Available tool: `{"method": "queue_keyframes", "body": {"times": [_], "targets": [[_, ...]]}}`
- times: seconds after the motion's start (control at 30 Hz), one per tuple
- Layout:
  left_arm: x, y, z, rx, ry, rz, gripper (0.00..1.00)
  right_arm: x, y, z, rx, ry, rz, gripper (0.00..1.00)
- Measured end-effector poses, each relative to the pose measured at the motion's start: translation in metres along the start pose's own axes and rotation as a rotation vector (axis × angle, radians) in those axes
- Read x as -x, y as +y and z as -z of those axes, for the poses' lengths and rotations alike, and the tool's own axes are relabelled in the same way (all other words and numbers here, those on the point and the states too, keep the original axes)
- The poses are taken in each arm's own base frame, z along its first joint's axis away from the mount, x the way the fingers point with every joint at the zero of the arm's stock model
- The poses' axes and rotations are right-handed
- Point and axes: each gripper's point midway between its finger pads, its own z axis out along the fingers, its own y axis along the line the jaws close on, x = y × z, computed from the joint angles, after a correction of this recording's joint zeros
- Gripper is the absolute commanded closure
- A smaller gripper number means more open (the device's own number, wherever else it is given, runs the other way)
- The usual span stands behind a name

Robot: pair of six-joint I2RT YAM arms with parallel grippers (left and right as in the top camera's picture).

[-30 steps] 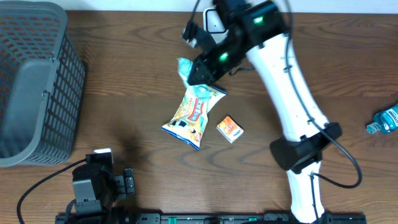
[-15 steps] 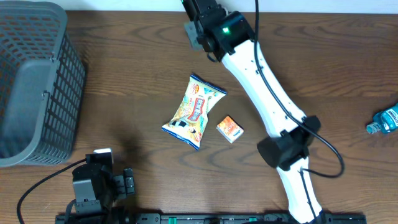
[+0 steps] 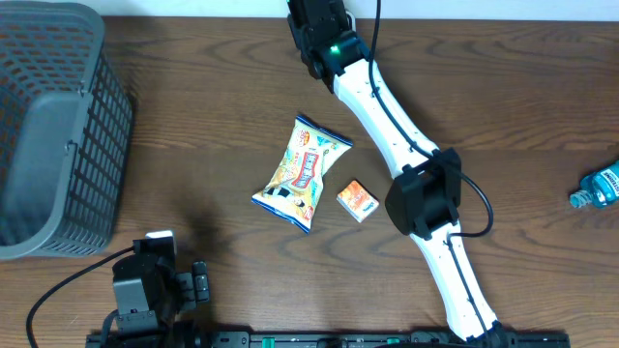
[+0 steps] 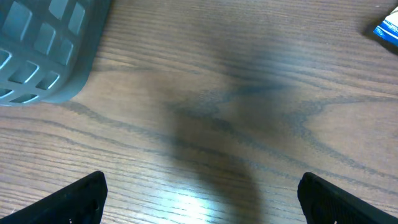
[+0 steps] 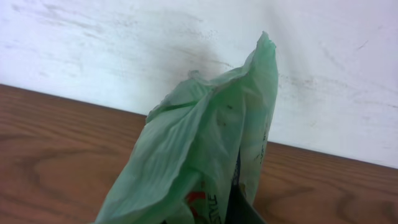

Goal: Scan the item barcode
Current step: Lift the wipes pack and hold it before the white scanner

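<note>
In the right wrist view a crumpled green plastic packet (image 5: 211, 143) with red and black print stands up between my right gripper's (image 5: 217, 214) jaws, which are shut on it. One dark finger (image 5: 241, 208) shows behind the film. No barcode shows on it. From overhead the right arm (image 3: 372, 92) stretches to the table's far edge by the white wall, and the packet is hidden under its wrist (image 3: 319, 24). My left gripper (image 4: 201, 199) is open above bare wood at the front left, holding nothing.
A yellow snack bag (image 3: 302, 174) and a small orange packet (image 3: 357, 200) lie mid-table. A grey mesh basket (image 3: 58, 126) stands at the left, its corner also in the left wrist view (image 4: 43, 43). A blue bottle (image 3: 600, 184) lies at the right edge.
The right arm has swung from above the snack bag out to the far edge, carrying the green packet with it. The left arm has not moved.
</note>
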Motion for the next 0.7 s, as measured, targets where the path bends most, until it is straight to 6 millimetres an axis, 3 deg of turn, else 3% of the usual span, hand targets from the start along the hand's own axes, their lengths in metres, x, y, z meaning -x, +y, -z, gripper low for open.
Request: {"method": "queue_keyframes", "body": {"times": [0.3, 0.6, 0.7], "targets": [[0.0, 0.0, 0.0, 0.0, 0.0, 0.0, 0.02, -0.057, -0.016, -0.044, -0.073, 0.106, 0.039, 0.99], [0.0, 0.0, 0.0, 0.0, 0.0, 0.0, 0.02, -0.054, -0.023, -0.046, -0.091, 0.093, 0.027, 0.99], [0.0, 0.0, 0.0, 0.0, 0.0, 0.0, 0.02, -0.042, -0.021, -0.047, -0.089, 0.045, 0.003, 0.99]]}}
